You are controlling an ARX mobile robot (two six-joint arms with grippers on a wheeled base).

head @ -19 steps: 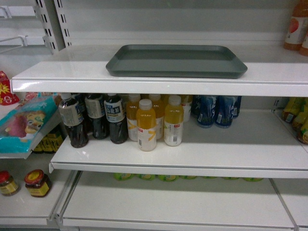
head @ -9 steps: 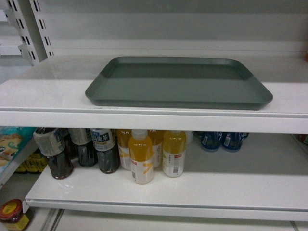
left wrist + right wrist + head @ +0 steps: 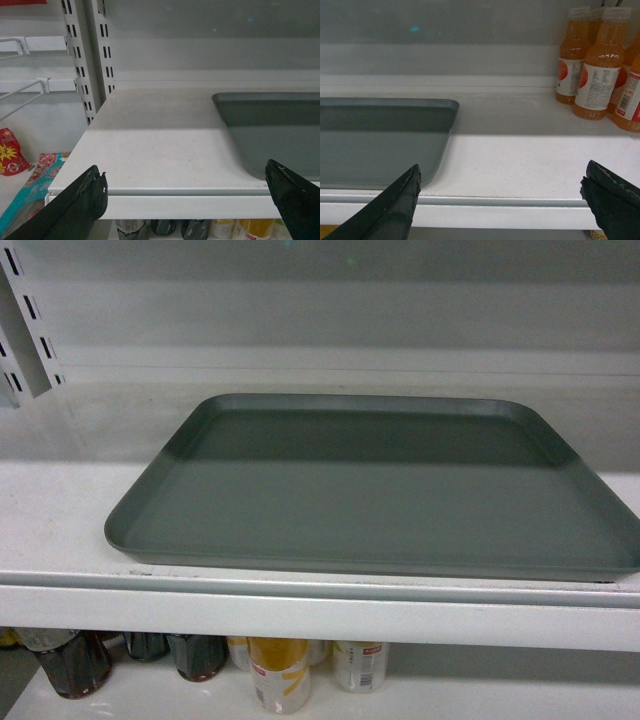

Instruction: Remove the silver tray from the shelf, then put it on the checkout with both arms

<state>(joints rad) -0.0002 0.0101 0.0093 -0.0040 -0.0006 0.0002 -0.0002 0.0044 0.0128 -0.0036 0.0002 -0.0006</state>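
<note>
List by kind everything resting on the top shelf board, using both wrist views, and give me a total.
Silver tray: 1 (the same tray shows in both wrist views)
Orange drink bottles: 3 clearly seen; more may be hidden at the frame's right edge
Total on the shelf: 4 at least

The silver tray [image 3: 375,490], matte grey-green with rounded corners and a low raised rim, lies flat and empty on the shelf [image 3: 60,530]. Its front edge sits just behind the shelf's thick white lip.
</note>
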